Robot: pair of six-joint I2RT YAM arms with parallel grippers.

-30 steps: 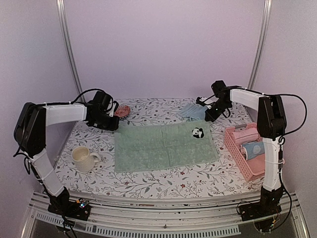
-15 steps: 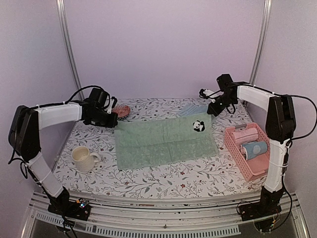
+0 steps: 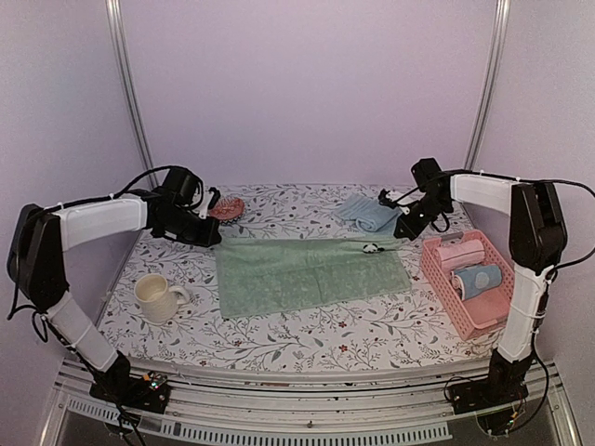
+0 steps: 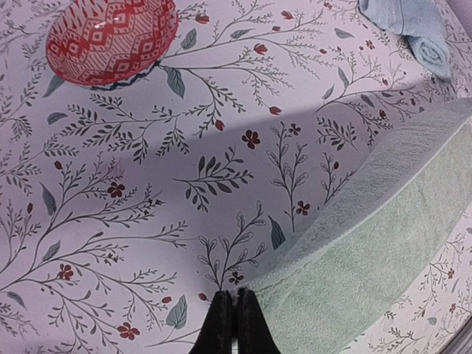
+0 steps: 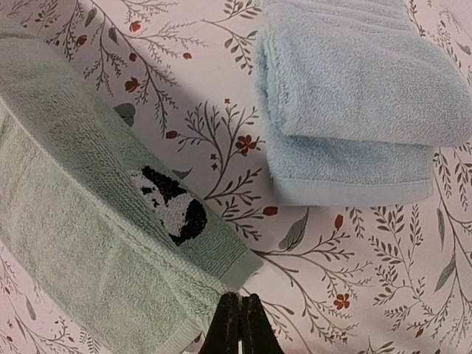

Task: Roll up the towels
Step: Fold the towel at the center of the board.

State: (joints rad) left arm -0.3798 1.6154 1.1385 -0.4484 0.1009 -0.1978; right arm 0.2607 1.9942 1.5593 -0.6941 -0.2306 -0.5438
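Observation:
The pale green towel (image 3: 311, 277) lies across the middle of the table, its far strip with the panda patch (image 5: 170, 206) doubled over onto it. My left gripper (image 3: 213, 239) is shut on its far left corner; in the left wrist view the closed gripper (image 4: 236, 296) pinches the towel (image 4: 369, 251) at its edge. My right gripper (image 3: 401, 232) is shut on the far right corner; in the right wrist view the gripper (image 5: 240, 299) meets the green towel (image 5: 88, 243). The light blue towel (image 3: 367, 212) lies folded behind, also in the right wrist view (image 5: 346, 110).
A cream mug (image 3: 158, 297) stands at the near left. A red patterned bowl (image 3: 228, 207) sits behind the left gripper. A pink basket (image 3: 449, 288) at the right edge holds a rolled pink towel (image 3: 462, 253) and a dotted blue cylinder (image 3: 477, 279).
Both grippers lifted the green towel's far edge and carried it toward the near side. The towel now looks narrower, with the panda patch on the folded-over strip.

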